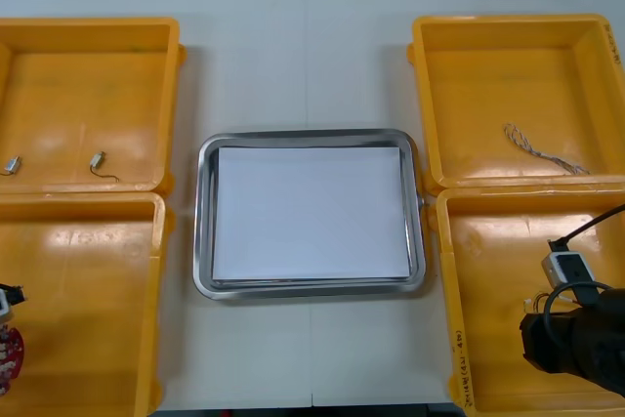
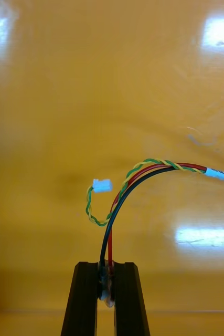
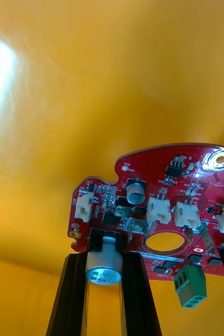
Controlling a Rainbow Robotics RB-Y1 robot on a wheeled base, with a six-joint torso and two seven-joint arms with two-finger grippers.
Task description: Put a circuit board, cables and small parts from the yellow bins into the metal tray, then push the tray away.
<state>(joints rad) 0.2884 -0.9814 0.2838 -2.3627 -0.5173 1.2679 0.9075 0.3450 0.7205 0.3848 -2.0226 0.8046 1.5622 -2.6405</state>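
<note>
My left gripper (image 3: 104,262) is shut on a silver cylinder standing on the rim of a round red circuit board (image 3: 159,173), over the floor of the near left yellow bin (image 1: 88,319). The board (image 1: 10,354) also shows at that bin's left edge. My right gripper (image 2: 106,278) is shut on the end of a red and yellow cable (image 2: 143,173) with black and green strands and a white plug (image 2: 102,185), above the near right yellow bin (image 1: 488,271). The right arm (image 1: 576,339) hangs over that bin. The metal tray (image 1: 203,241), white inside, lies between the bins.
Two small metal parts (image 1: 98,159) (image 1: 12,165) lie in the far left yellow bin (image 1: 88,75). A twisted blue and white cable (image 1: 542,148) lies in the far right yellow bin (image 1: 508,65). Bare table runs beyond the tray to the far edge.
</note>
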